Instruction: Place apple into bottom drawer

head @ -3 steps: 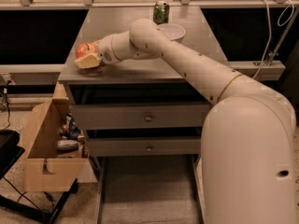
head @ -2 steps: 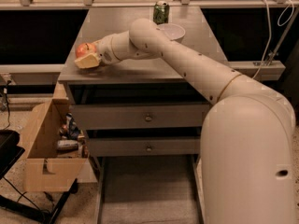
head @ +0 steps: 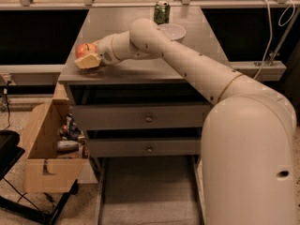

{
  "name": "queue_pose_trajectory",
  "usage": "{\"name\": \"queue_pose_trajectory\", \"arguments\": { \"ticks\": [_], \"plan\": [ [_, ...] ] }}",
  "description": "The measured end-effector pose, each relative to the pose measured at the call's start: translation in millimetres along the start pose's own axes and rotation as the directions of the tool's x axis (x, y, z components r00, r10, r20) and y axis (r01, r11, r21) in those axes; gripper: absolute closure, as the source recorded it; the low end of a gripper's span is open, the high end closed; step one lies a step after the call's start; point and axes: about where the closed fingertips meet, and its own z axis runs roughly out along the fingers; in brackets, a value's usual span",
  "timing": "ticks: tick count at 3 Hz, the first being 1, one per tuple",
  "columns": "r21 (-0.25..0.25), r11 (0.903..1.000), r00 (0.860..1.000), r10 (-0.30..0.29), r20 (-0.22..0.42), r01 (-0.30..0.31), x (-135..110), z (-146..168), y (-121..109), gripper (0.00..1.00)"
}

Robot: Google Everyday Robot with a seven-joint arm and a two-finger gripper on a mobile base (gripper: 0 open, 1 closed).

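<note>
The bottom drawer (head: 145,191) stands pulled out at the foot of the counter (head: 206,41), its long grey floor bare. Left of the counter sits a cardboard box (head: 44,172) holding some litter. Under the counter top, two knobbed drawers (head: 140,117) are shut. At the counter's front left corner is the gripper (head: 88,55), its jaws closed on the apple (head: 84,48), with one pale finger (head: 89,61) showing beneath the fruit. The arm (head: 197,69) reaches across the counter from the right. Farther back on the counter sits a white bowl (head: 172,31), and at its far edge a green can (head: 161,12).
</note>
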Motion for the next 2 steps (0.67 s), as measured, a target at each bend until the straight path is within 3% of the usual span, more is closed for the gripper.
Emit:
{"name": "queue_pose_trajectory", "arguments": {
  "ticks": [2],
  "plan": [
    [0.000, 1.0000, 1.000, 0.000, 0.000, 0.000, -0.1, 0.0, 0.0, 1.00]
  ]
}}
